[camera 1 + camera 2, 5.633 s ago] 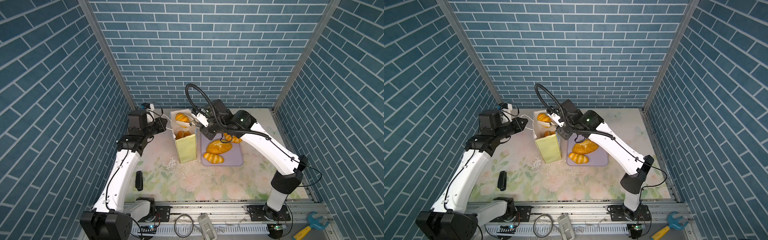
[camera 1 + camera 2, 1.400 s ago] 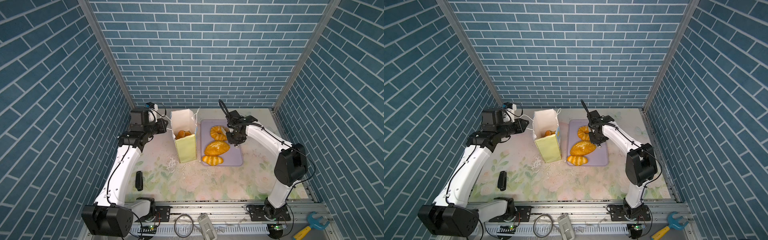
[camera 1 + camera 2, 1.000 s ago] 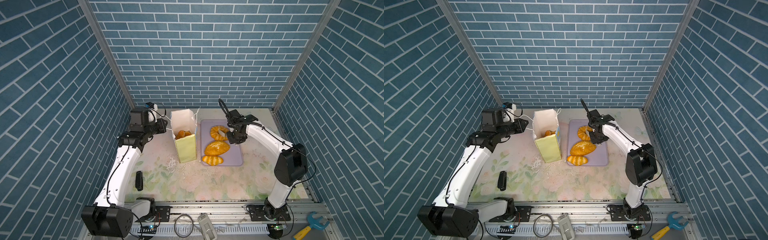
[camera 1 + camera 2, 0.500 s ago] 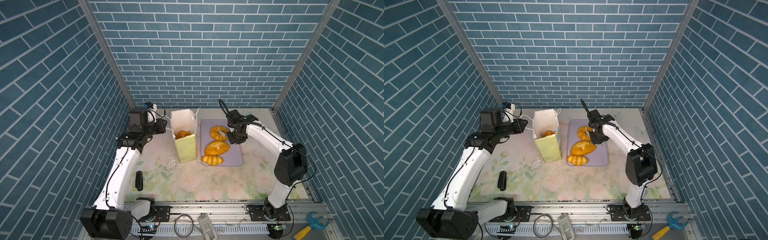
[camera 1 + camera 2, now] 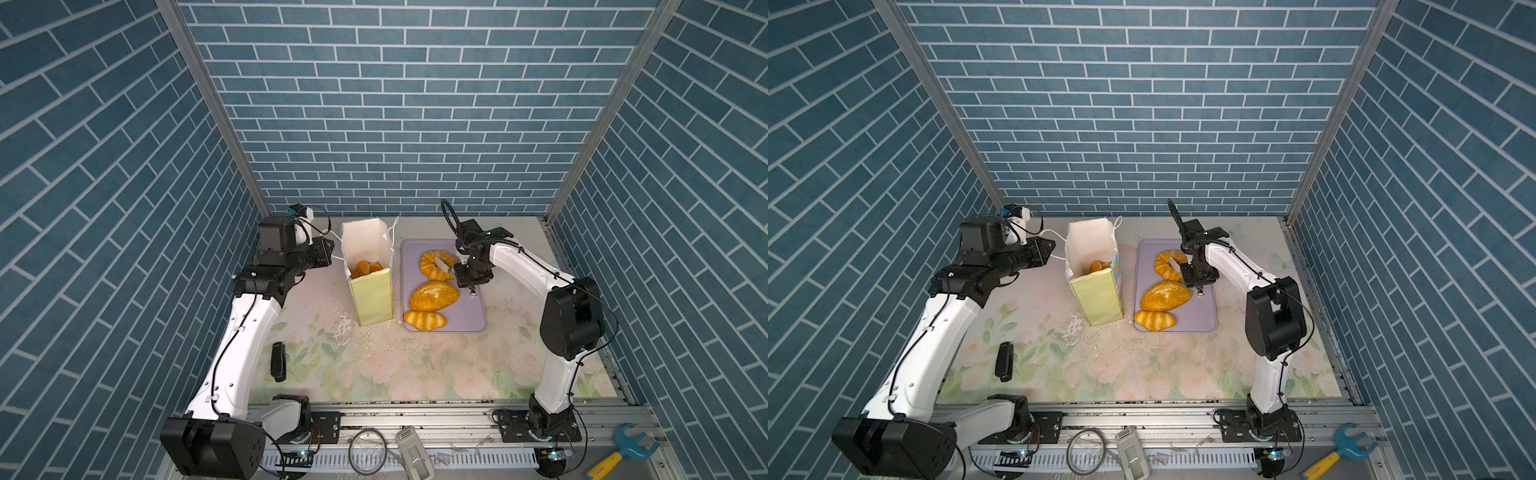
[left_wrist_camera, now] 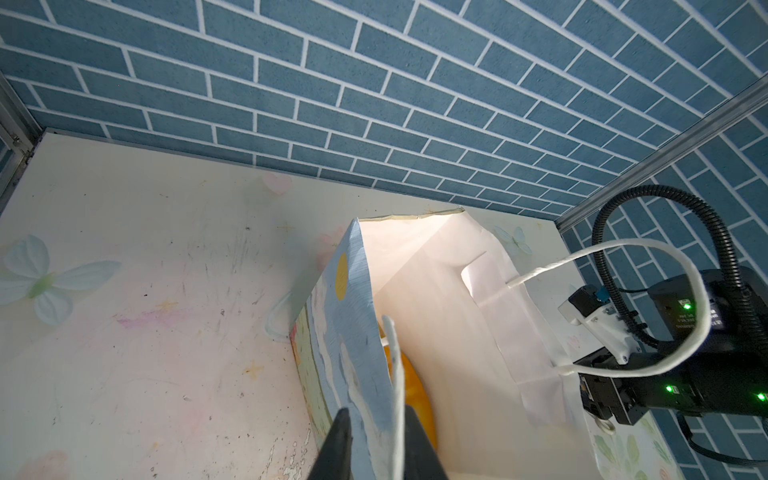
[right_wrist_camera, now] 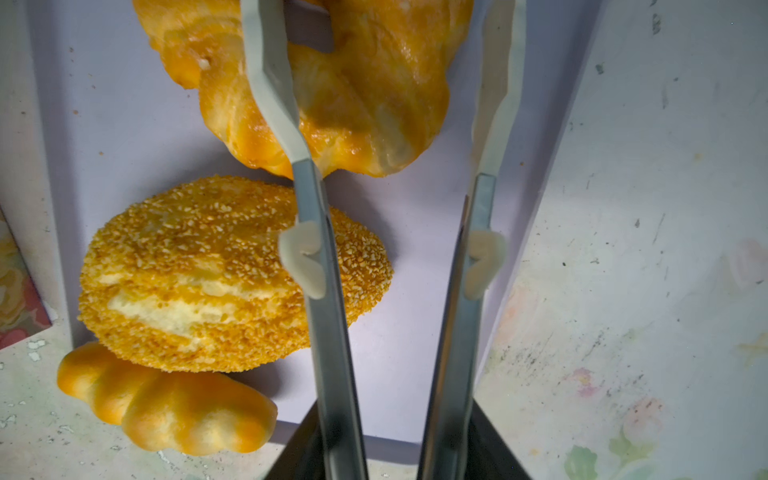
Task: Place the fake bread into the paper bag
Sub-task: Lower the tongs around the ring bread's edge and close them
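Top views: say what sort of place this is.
Likely a robot test booth, not a real bakery: blue brick-print wall panels, two white robot arms mounted on a metal rail, and glossy toy pastries on a flat lilac tray.

Upright paper bag [image 5: 371, 297], mouth wide open; pastries [image 5: 365, 268] low inside, free room above them. Just off the bag the left hand [image 6: 376, 419] holds one wall's cord handle; the other stands off the opposite wall. Just beside it the lilac tray [image 5: 465, 309], narrow gap between. There seeded loaf [image 5: 433, 295] and striped roll [image 5: 424, 321] touch; near-right part bare.
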